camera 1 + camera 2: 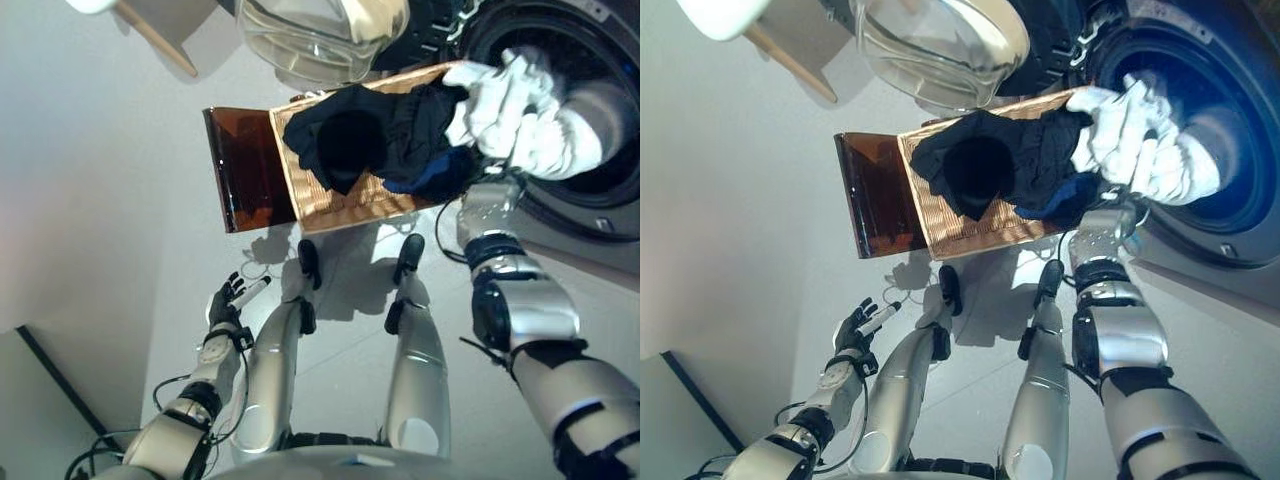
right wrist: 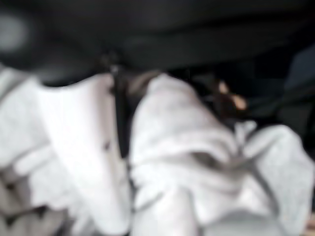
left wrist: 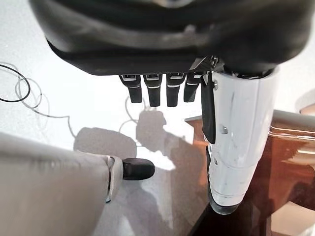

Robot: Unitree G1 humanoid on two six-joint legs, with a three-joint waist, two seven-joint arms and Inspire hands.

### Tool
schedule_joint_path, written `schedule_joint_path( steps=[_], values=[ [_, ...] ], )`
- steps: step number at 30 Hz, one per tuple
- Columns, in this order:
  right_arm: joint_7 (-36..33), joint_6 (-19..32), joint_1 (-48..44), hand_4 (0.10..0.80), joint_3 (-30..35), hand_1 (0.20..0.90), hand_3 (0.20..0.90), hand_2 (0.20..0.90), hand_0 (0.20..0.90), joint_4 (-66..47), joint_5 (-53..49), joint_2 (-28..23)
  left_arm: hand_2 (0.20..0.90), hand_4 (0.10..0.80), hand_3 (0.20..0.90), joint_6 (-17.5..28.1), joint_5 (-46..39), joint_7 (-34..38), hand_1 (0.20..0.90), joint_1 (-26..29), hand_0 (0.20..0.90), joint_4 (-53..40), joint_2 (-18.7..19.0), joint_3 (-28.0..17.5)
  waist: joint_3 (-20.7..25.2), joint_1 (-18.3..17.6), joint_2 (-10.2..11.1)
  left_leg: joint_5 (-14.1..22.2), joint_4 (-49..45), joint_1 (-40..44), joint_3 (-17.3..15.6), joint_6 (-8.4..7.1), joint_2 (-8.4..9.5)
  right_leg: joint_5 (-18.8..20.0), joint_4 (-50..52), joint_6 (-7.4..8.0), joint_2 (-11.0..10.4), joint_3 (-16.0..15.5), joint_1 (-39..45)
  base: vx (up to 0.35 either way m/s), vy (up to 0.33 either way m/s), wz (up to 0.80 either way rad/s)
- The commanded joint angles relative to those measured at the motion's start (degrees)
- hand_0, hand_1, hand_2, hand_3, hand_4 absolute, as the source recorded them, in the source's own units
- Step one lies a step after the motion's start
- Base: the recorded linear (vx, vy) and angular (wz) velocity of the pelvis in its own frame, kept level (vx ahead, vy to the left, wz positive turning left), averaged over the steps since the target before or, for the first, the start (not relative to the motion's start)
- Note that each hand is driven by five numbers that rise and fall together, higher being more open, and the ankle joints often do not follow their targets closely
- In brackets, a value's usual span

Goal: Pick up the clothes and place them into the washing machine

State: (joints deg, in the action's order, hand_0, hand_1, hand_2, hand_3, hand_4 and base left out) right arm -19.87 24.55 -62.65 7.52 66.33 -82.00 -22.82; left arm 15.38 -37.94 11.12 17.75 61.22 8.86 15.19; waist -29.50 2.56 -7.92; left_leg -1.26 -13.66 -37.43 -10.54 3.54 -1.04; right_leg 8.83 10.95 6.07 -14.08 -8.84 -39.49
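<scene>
the right robot hand is raised in front of the washing machine, its fingers curled into a bundle of white clothes; in the right wrist view the white thumb cover presses against the same white cloth, which wraps over and around the hand. the white bundle hangs at the mouth of the dark round drum opening, partly across its lower left rim, just beside the near corner of the basket

the basket is a woven, tan, rectangular one standing on a low brown translucent stand next to the machine, and a heap of dark clothes lies inside it, black with a bit of blue showing at the edge nearest the white bundle. the brown stand sticks out past the basket's far side from the machine. the machine's glass door is swung open above the basket

the left robot hand hangs low over the pale floor, well apart from the basket, with its fingers straight and relaxed and nothing in them; its wrist view shows the fingers in a row beside the white-covered thumb, with the brown stand past the thumb

a pale wooden chair leg shows in the upper corner
</scene>
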Motion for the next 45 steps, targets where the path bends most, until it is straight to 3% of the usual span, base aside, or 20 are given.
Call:
schedule_joint_path(
  steps=[1,14,20,24,25,26,36,37,38,45],
  values=[
    [1.3,6.3,-7.6,0.300,-1.6,0.200,0.200,0.200,0.200,-1.4,1.3,-8.0,0.900,0.800,0.900,1.3,-1.6,-0.1,0.900,-3.9,0.900,0.7,2.0,3.1,3.4,-0.1,-2.3,-1.4,3.4,-0.5,2.8,-6.39,-0.03,-10.4,11.9,1.11,-0.2,0.0,-0.2,0.000,0.000,0.00],
    [-0.2,6.2,-16.1,0.300,-4.1,0.200,0.200,0.200,0.200,3.4,2.3,-19.0,0.900,0.800,0.900,1.8,-1.0,-0.5,0.900,-5.2,0.900,1.1,3.1,3.8,5.1,1.2,-3.5,-3.0,4.1,-1.2,2.5,-5.92,0.22,-9.4,12.5,1.07,-0.4,-0.1,-1.7,-0.002,0.000,0.00],
    [-2.8,5.2,-19.0,0.300,-6.0,0.200,0.200,0.200,0.200,6.5,4.1,-24.0,0.900,0.800,0.900,2.1,-1.0,-0.4,0.900,-5.7,0.900,-0.1,3.5,4.2,5.9,1.5,-3.7,-1.7,4.2,-1.0,3.2,-6.21,0.57,-10.9,13.0,1.62,-0.4,0.9,-1.9,0.008,-0.006,0.02],
    [-4.2,4.8,-20.0,0.300,-6.6,0.200,0.200,0.200,0.200,7.7,4.8,-26.4,0.900,0.800,0.900,2.4,-1.1,-0.3,0.900,-6.1,0.900,-1.3,3.8,4.2,5.6,1.7,-4.3,-3.0,4.0,-2.1,2.4,-5.81,0.48,-10.0,13.4,1.05,-0.5,0.4,-3.1,-0.018,-0.004,0.02],
    [-4.3,4.7,-20.2,0.300,-6.9,0.200,0.200,0.200,0.200,7.8,5.1,-26.8,0.900,0.800,0.900,2.4,-1.1,-0.2,0.900,-6.1,0.900,-1.5,3.9,4.2,6.0,1.7,-4.3,-1.8,4.1,-1.7,3.1,-6.20,0.64,-11.2,13.5,1.54,-0.4,1.2,-2.8,0.000,0.000,0.00],
    [-4.4,4.6,-20.3,0.300,-6.9,0.200,0.200,0.200,0.200,7.9,5.1,-26.9,0.900,0.800,0.900,2.4,-1.0,-0.2,0.900,-6.1,0.900,-1.6,3.8,4.3,5.7,1.7,-4.5,-3.0,4.0,-2.3,2.4,-5.81,0.48,-10.0,13.5,1.07,-0.6,0.5,-3.3,0.077,-0.012,0.00],
    [-7.7,4.0,-21.9,0.300,-8.8,0.200,0.200,0.200,0.200,9.8,8.5,-30.2,0.900,0.800,0.900,3.1,-1.3,0.5,0.900,-6.7,0.900,-4.4,4.2,4.8,5.5,1.8,-5.1,-2.5,4.2,-3.2,2.8,-6.02,0.72,-10.8,14.2,1.53,-0.5,1.9,-5.1,-0.007,0.006,-0.01],
    [-7.4,3.4,-21.7,0.465,-9.3,0.431,0.431,0.431,0.431,10.3,9.3,-30.0,0.900,0.800,0.900,3.2,-1.2,0.6,0.900,-6.7,0.900,-4.6,4.4,4.8,5.5,1.8,-5.0,-2.4,4.0,-3.4,2.8,-6.00,0.73,-10.7,14.3,1.50,-0.4,1.9,-5.2,0.086,-0.015,0.00],
    [-7.4,3.1,-21.7,0.800,-9.5,0.900,0.900,0.900,0.900,10.5,9.5,-29.9,0.900,0.800,0.900,3.3,-1.3,0.6,0.900,-6.7,0.900,-4.8,4.4,4.8,5.5,1.8,-4.9,-2.1,3.9,-3.4,2.8,-6.04,0.78,-11.0,14.6,1.54,-0.4,1.9,-5.2,0.000,0.000,0.00],
    [-6.5,2.0,-21.8,0.800,-10.7,0.900,0.900,0.900,0.900,11.4,10.6,-29.3,0.900,0.800,0.900,3.4,-1.4,0.6,0.900,-6.5,0.900,-5.3,5.1,4.7,5.6,1.8,-4.6,-1.9,3.7,-3.4,2.6,-6.01,0.76,-10.9,14.7,1.45,-0.4,1.9,-5.3,0.000,0.000,0.00]
  ],
)
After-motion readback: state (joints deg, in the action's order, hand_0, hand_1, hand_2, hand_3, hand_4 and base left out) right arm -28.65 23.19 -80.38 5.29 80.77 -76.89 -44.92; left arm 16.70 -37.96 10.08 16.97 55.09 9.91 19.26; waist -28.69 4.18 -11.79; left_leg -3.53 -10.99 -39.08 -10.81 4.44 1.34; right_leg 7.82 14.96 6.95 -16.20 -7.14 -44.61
